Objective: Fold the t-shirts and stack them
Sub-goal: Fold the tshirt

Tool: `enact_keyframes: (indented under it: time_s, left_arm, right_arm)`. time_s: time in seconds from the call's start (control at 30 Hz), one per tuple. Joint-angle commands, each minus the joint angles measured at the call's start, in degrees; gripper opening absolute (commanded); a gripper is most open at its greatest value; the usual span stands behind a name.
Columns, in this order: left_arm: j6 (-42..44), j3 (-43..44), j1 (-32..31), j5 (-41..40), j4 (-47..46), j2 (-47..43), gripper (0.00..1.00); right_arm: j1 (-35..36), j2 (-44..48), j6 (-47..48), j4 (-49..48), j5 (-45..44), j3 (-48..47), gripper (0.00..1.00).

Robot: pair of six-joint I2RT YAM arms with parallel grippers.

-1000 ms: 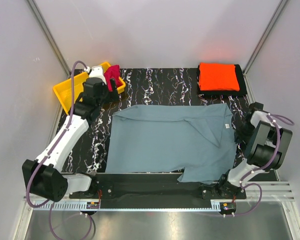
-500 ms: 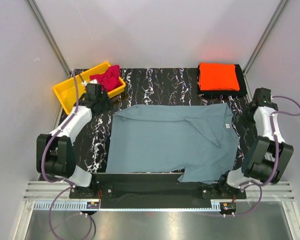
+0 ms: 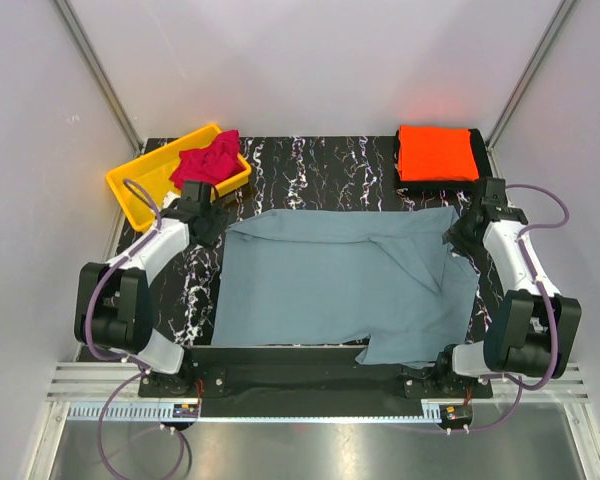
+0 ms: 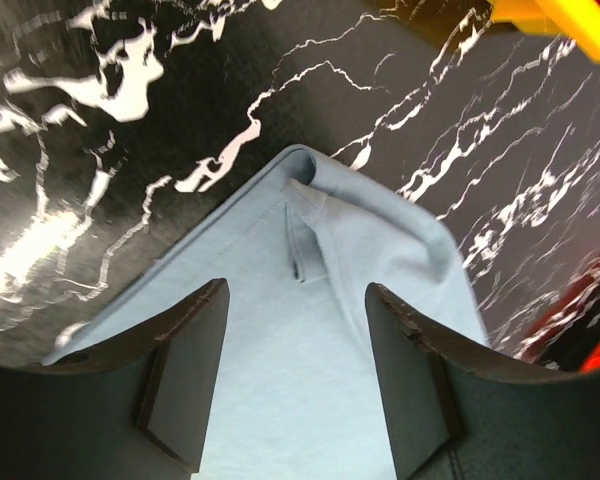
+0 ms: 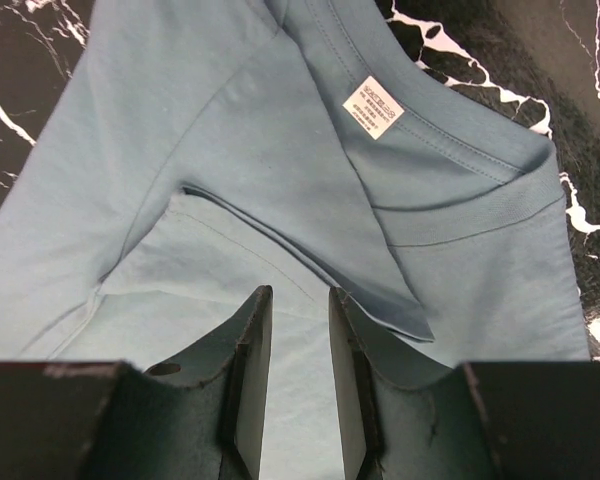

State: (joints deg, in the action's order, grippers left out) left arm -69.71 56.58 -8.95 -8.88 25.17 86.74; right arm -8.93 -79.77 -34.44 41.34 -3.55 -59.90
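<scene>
Left fingers [image 4: 185,375] and right fingers [image 5: 248,370] parted over grey-blue t-shirt [image 3: 340,290] corners

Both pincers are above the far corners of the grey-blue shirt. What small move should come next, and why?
Probably lower both and close on the cloth. The left pincer stands open over the far-left corner of the grey-blue shirt; the right pincer hangs narrowly open near the collar label. Neither holds cloth yet, and the shirt lies spread out.

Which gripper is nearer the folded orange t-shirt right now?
Right. The right gripper is over the grey-blue t-shirt at its far right corner, just short of the orange t-shirt. The left gripper is over its far left corner, beside the yellow bin.
</scene>
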Motion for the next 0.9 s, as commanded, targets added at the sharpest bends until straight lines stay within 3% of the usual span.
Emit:
enact_keyframes:
  time_s: [0.0,0.27,0.73,0.87]
  left_arm:
    - [-11.04,2.57,-0.36,-1.49,-0.82,3.69,0.60]
    - [-15.63,5.38,-2.38,-6.31,-0.65,8.36,0.52]
    - [-15.81,8.11,-2.56,-9.04,0.14,12.84,0.44]
    - [-15.45,8.73,-2.56,-8.87,0.23,14.24,0.43]
  right_arm:
    - [-0.04,3.04,-0.02,-3.02,0.47,-0.31,0.36]
    - [-0.04,2.51,1.03,-3.72,0.30,-0.22,0.36]
    - [-0.04,1.28,1.48,-5.04,0.47,-0.92,0.37]
    - [0.05,-1.69,-0.28,-6.89,5.28,-0.22,0.35]
